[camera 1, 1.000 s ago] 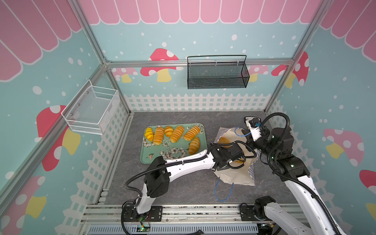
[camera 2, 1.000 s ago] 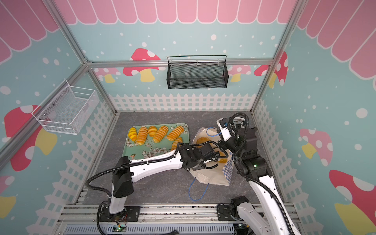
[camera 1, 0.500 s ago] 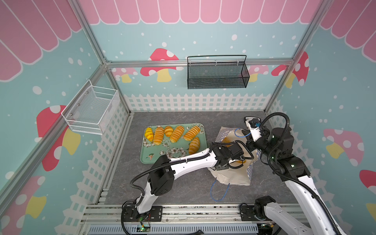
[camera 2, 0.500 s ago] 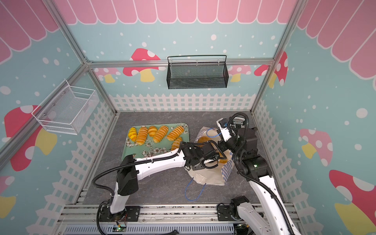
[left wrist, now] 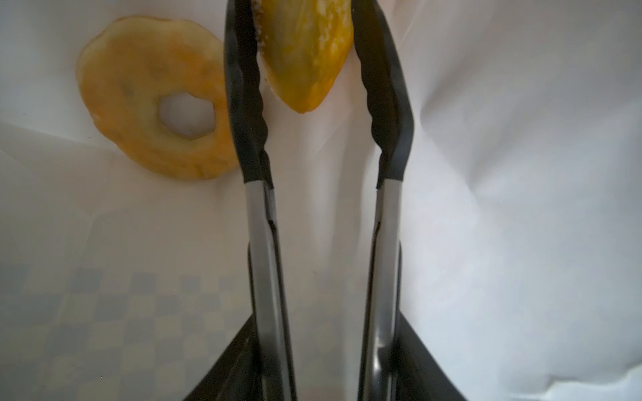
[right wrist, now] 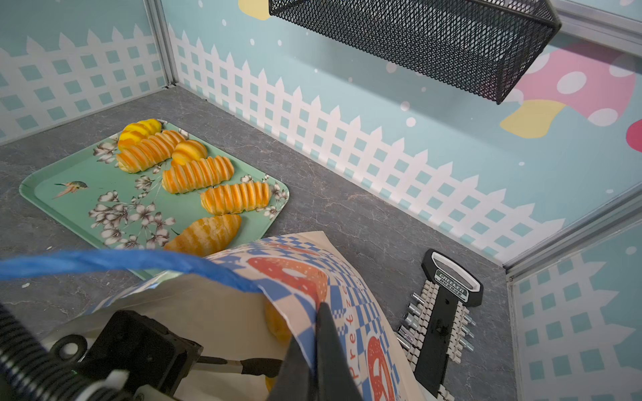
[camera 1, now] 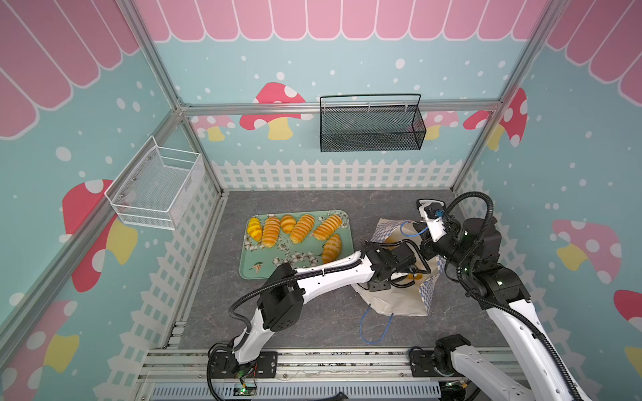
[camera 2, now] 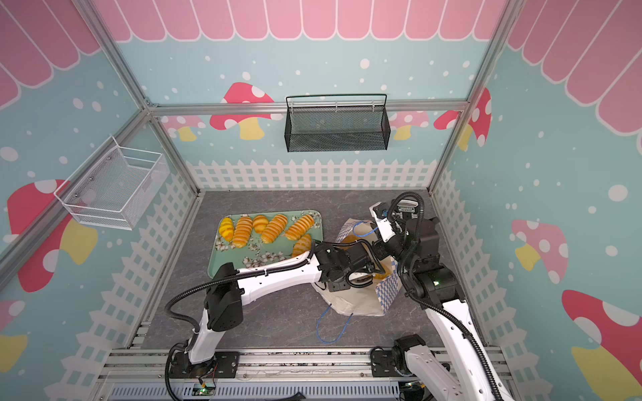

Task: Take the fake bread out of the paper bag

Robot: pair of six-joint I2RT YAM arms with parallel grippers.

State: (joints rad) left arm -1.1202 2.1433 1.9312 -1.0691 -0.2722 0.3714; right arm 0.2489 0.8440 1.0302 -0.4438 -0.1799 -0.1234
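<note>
Your left gripper (left wrist: 303, 15) was inside the paper bag (camera 1: 396, 302), its long fingers partly closed around the speckled oval loaf (left wrist: 305, 59). It appeared to pinch the loaf, though the tips ran off the wrist view. The ring bagel (left wrist: 153, 100) lay just beside it on the bag's inner paper. Your right gripper (right wrist: 319, 314) was clamped on the bag's checkered rim. Six loaves (camera 1: 302, 227) sat on the green tray (camera 1: 255, 269), beside the bag on the worktop (camera 1: 330, 323).

A grey marbled counter (camera 1: 312, 323) bears a mint-green floral tray (camera 1: 267, 258), a cream blue-checked paper bag (camera 1: 396, 302) just beside it, and a black socket rack (right wrist: 448, 312).
</note>
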